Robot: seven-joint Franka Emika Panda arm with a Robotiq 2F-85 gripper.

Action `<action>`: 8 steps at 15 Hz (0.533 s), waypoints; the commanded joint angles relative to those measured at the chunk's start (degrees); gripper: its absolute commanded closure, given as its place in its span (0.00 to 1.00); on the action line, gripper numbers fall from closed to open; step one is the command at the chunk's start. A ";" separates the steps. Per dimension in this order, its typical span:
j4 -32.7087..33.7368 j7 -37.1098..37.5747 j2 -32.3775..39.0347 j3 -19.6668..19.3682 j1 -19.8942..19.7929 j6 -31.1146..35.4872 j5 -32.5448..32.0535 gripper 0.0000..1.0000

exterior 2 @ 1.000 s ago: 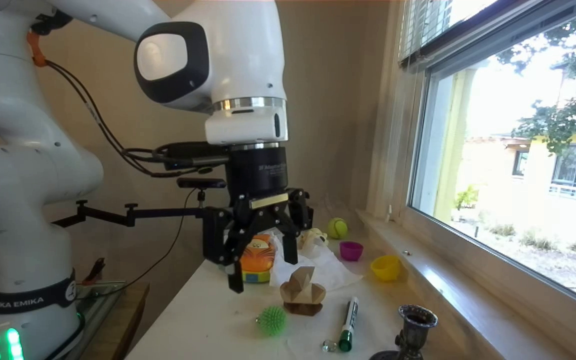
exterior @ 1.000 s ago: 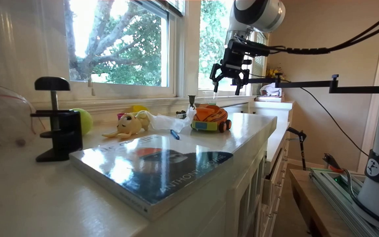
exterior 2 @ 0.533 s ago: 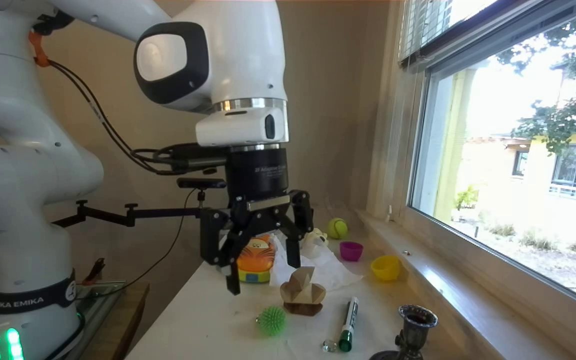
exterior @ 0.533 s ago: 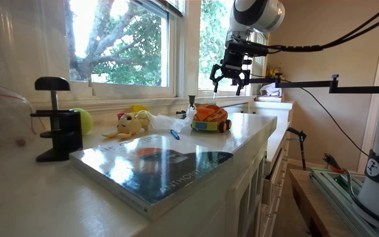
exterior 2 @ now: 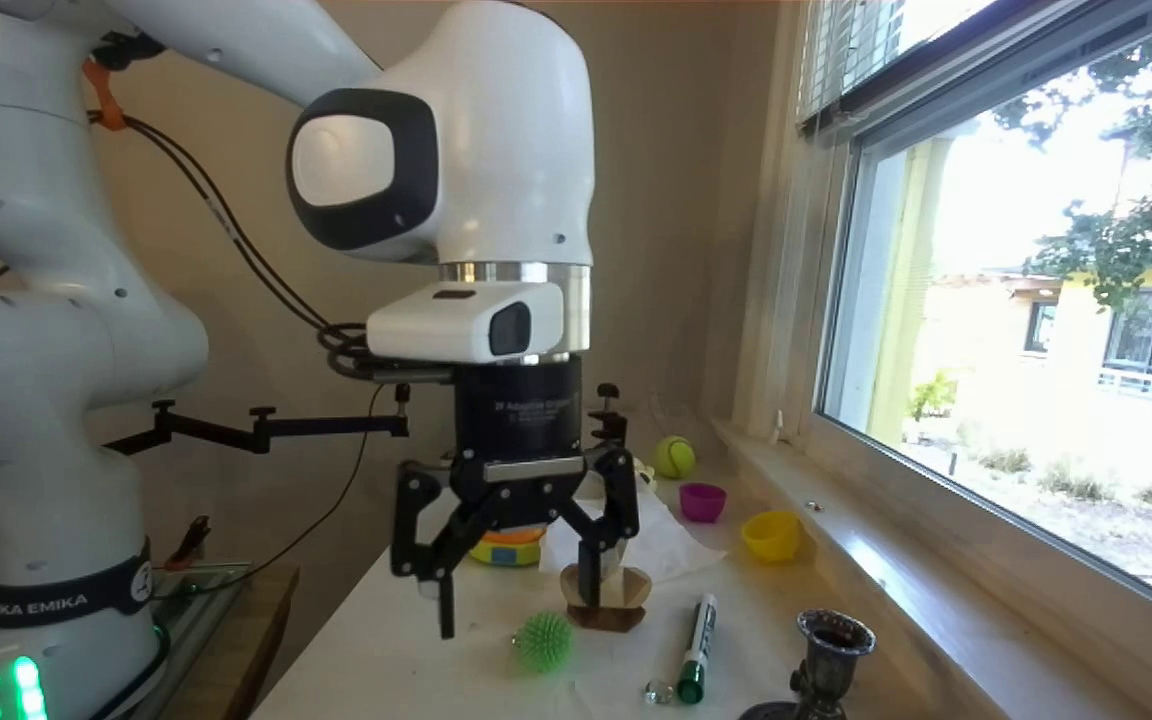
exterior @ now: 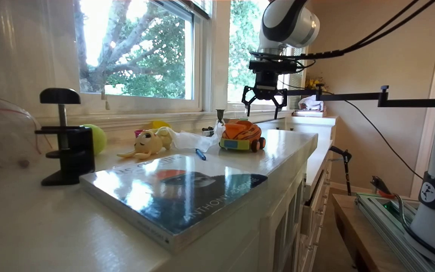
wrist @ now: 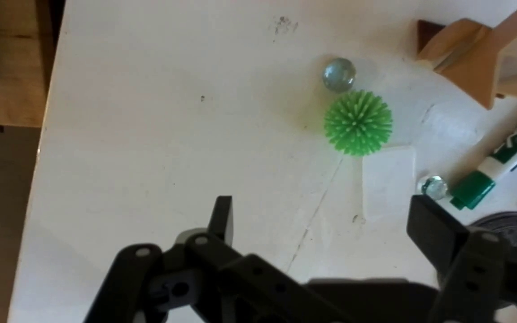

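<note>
One green spiky ball [wrist: 358, 123] lay on the white countertop [wrist: 151, 134], below and ahead of the gripper [exterior: 262, 116], whose fingers stood spread wide and gripped nothing. Half a second earlier the gripper had been higher and more tilted; by this moment it had come down and straightened, aiming almost directly at the surface. That brought its fingertips nearer the ball's level, though the wrist view showed the ball beyond the gap rather than inside it, and no contact was visible. Being round, the ball had no long axis and pointed no particular way; its spikes stuck out on all sides alike.

Just beside it, perhaps touching, sat a clear marble [wrist: 339, 75], and on another side a translucent rectangular piece [wrist: 388, 181]. Past that, a second marble [wrist: 432, 187] rested by the capped end of a green-and-white marker [wrist: 505, 157]. Near these stood a brown faceted object [wrist: 480, 65] and a dark candlestick [exterior 2: 829, 655]. Well apart, in both exterior views, was an orange toy vehicle [exterior: 242, 134].
</note>
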 commanded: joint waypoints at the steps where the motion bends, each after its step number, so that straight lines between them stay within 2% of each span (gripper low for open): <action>1: 3.60 8.44 4.09 -0.26 0.70 -1.98 2.81 0.00; 8: 4.94 14.54 7.29 -0.55 3.73 -0.98 6.91 0.00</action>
